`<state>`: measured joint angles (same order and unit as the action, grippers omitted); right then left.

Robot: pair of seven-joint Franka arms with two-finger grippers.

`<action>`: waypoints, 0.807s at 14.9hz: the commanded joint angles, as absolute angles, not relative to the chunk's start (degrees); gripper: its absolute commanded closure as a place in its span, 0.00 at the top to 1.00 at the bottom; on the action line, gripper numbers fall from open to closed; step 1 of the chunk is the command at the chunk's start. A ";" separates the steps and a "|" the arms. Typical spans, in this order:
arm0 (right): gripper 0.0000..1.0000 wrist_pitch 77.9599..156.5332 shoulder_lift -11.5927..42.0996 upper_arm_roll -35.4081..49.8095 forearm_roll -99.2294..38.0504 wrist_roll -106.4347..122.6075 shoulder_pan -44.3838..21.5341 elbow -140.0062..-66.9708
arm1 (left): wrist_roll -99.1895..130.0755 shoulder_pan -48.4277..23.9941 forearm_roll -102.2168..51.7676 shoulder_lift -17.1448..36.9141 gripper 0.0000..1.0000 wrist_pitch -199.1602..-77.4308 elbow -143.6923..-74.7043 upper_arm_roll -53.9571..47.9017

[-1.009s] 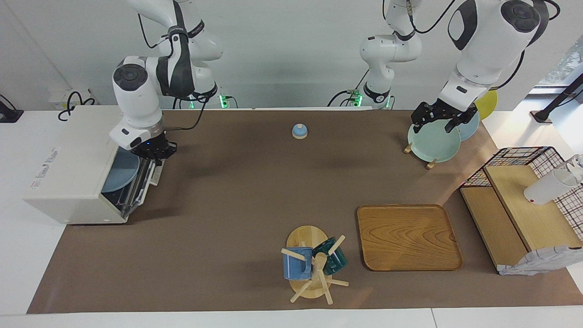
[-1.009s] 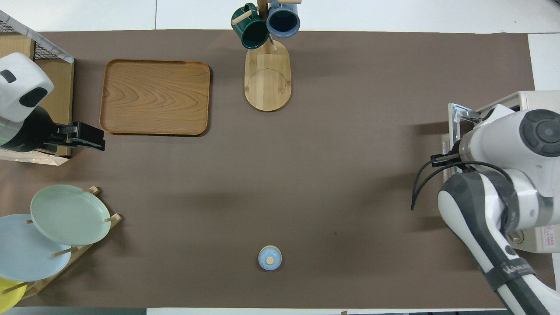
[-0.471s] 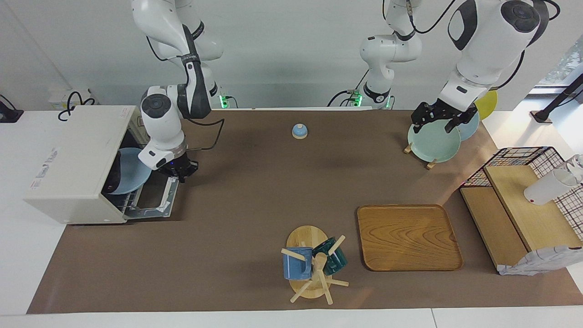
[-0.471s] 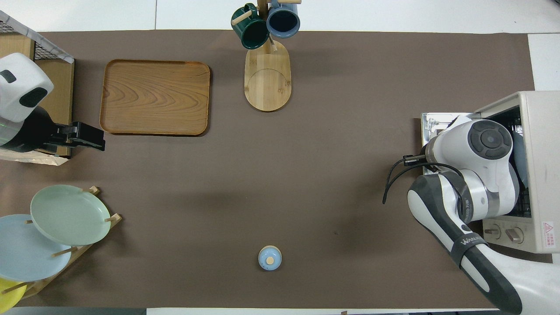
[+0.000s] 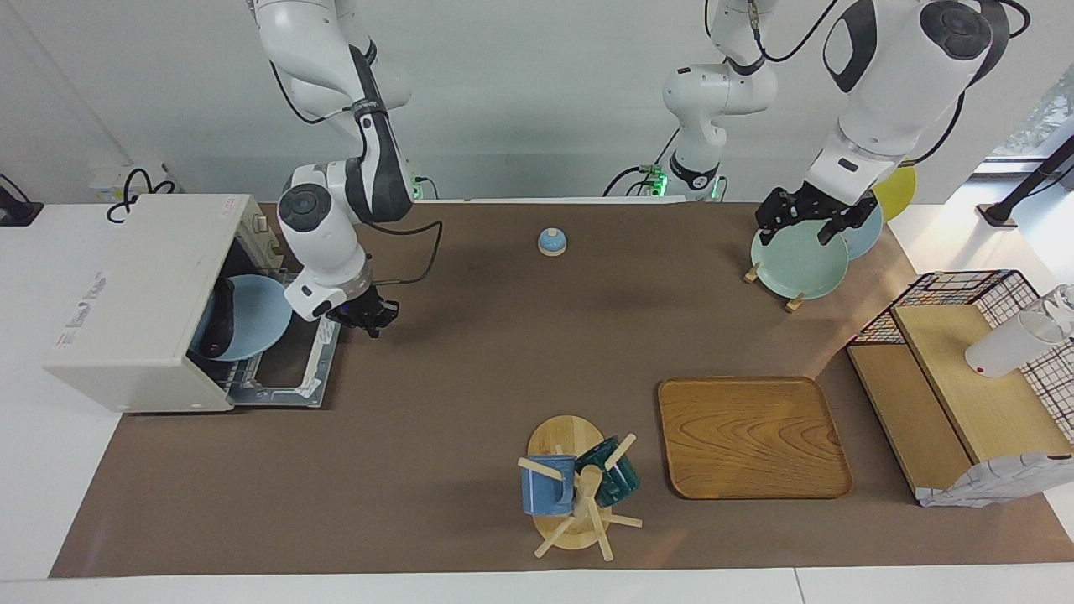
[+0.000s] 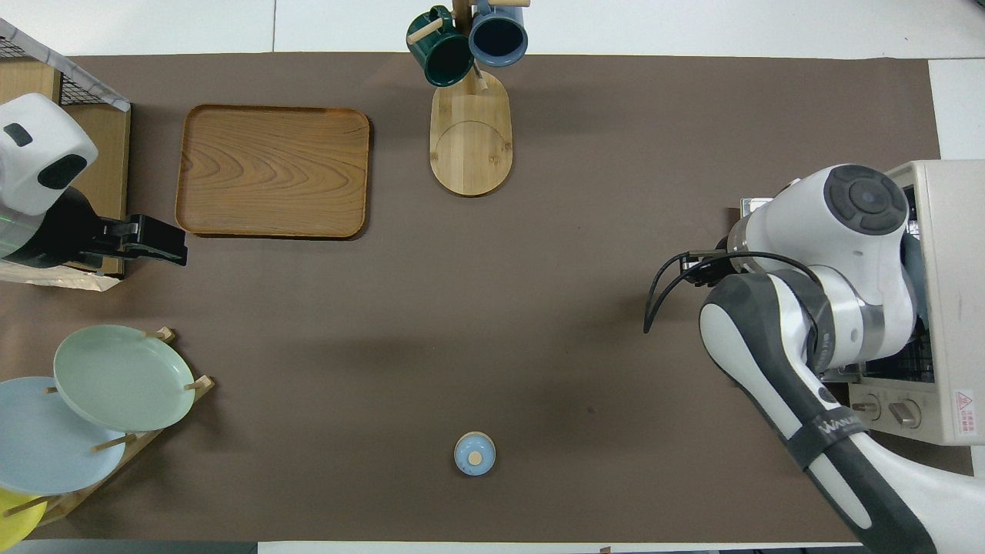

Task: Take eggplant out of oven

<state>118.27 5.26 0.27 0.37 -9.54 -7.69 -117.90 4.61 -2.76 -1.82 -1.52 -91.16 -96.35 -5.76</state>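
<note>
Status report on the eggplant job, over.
Right gripper just off the open oven door, empty. Left gripper waits over plate rack. Eggplant inside on blue plate.

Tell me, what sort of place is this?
Probably a robot lab's mock kitchen: an oven with its door down, a rack of plates, mugs on a stand, two arms.

Counted on the table are one oven (image 5: 138,306), one eggplant (image 5: 221,320), four plates (image 5: 797,262), of which one lies in the oven and three stand in a rack, two mugs (image 5: 547,485) on one mug tree, one tray (image 5: 753,437), one bell (image 5: 551,242) and two arms.
</note>
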 commanded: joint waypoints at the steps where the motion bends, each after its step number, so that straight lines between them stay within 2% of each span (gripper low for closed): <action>1: 0.57 113.83 1.24 0.26 11.02 -8.88 -5.37 -117.86 | 4.57 -2.55 -1.93 -2.02 1.00 -90.70 -96.15 -5.71; 4: 0.58 113.90 0.53 0.17 13.80 -7.04 -2.04 -119.78 | 4.66 -2.55 -1.93 -2.02 1.00 -90.70 -96.15 -5.71; 7: 0.58 121.18 -0.88 0.18 13.80 -1.51 1.65 -125.14 | 4.83 -2.46 -1.93 -2.02 1.00 -91.05 -96.15 -5.71; 9: 0.58 123.30 -0.88 0.18 13.80 2.35 3.25 -126.82 | 4.83 -2.46 -1.93 -2.02 1.00 -91.05 -96.15 -5.71; 10: 0.56 123.66 -0.88 0.26 13.71 2.89 4.04 -127.35 | 4.83 -2.46 -1.93 -2.02 1.00 -91.14 -96.15 -5.71; 12: 0.43 123.75 -1.05 0.26 13.54 2.64 4.22 -127.53 | 4.75 -2.46 -1.93 -1.93 1.00 -91.23 -96.15 -5.71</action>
